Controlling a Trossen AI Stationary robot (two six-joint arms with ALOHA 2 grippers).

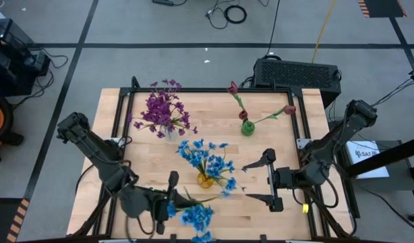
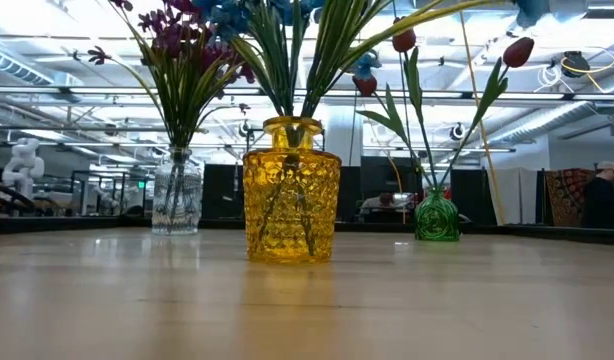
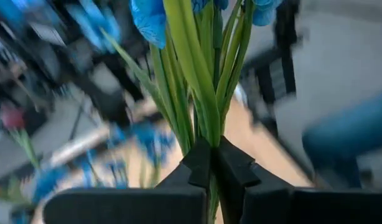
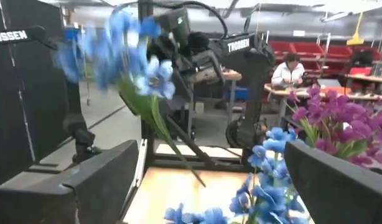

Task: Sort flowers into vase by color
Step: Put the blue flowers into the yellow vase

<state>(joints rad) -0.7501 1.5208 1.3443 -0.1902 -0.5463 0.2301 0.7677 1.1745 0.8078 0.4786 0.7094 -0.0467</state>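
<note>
Yellow vase [image 2: 291,190]: near centre of tabletop [image 1: 214,209], holding blue flowers. Blue sprig [image 1: 195,214]: clenched by left tool [image 1: 170,200], just near-left of the vase, stem pointing down. Right tool [image 1: 266,179]: fully spread, empty, waiting right of vase.

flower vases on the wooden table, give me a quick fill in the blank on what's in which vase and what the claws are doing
1. The left claw is shut on a sprig of ____ artificial flowers.
2. The clear glass vase holds ____ flowers.
3. The small green glass vase holds dark ____ tulip-like flowers.
4. The right claw, near the amber glass vase, is ____.

Missing words: blue; purple; red; open
</note>
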